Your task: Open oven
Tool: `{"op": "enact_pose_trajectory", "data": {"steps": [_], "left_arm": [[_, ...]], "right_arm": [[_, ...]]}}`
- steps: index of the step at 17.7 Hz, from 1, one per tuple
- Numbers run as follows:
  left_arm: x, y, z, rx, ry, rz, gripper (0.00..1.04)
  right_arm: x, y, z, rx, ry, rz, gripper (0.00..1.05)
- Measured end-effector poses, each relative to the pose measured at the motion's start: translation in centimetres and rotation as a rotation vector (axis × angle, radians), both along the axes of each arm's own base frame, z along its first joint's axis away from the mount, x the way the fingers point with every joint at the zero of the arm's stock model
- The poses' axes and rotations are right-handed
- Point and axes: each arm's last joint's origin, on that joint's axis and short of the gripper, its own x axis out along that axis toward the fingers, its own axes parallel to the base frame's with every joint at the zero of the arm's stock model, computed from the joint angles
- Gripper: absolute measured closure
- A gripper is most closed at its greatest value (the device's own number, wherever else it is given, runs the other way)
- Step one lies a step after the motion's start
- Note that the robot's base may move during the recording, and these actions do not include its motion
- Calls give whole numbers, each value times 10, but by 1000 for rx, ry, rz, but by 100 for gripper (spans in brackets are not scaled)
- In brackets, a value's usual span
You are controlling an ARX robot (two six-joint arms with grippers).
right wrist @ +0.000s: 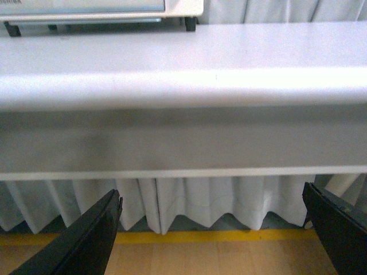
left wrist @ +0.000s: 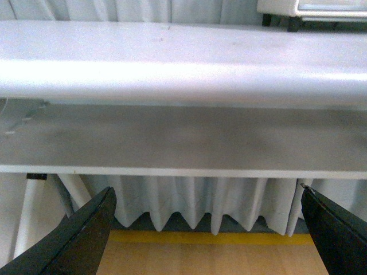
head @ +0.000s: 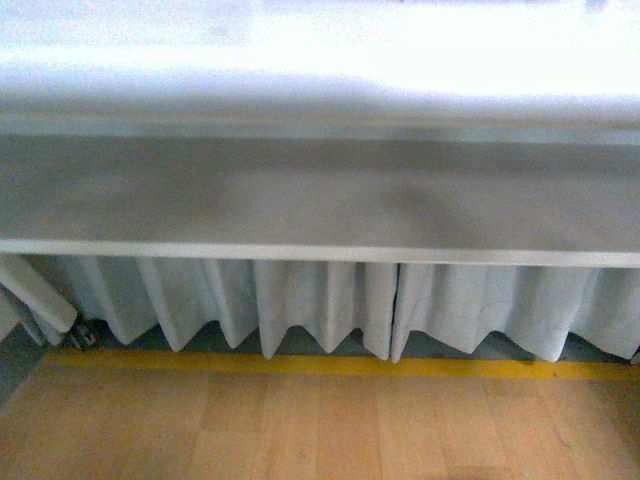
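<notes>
Only the bottom edge of the cream-white oven shows in the right wrist view, standing on its dark feet on the white table. The left wrist view catches one lower corner of the oven on the same table. My left gripper is open, its black fingers wide apart, low in front of the table edge with nothing between them. My right gripper is open too, empty, at the same low height before the table's front. The front view shows neither the oven nor either gripper.
A pleated white cloth skirt hangs under the table's grey front panel. A yellow line runs along the wooden floor below it. A white table leg stands at one side in the left wrist view.
</notes>
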Motion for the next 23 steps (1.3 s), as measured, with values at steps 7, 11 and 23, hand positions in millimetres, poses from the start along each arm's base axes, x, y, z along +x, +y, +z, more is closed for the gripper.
{"op": "enact_pose_trajectory", "data": {"steps": [7,11,23], "left_arm": [[0,0,0,0,1,1,7],[0,0,0,0,1,1,7],[0,0,0,0,1,0,7]], "right_arm": [[0,0,0,1,0,0,6],[0,0,0,0,-1,0,6],[0,0,0,0,0,0,6]]}}
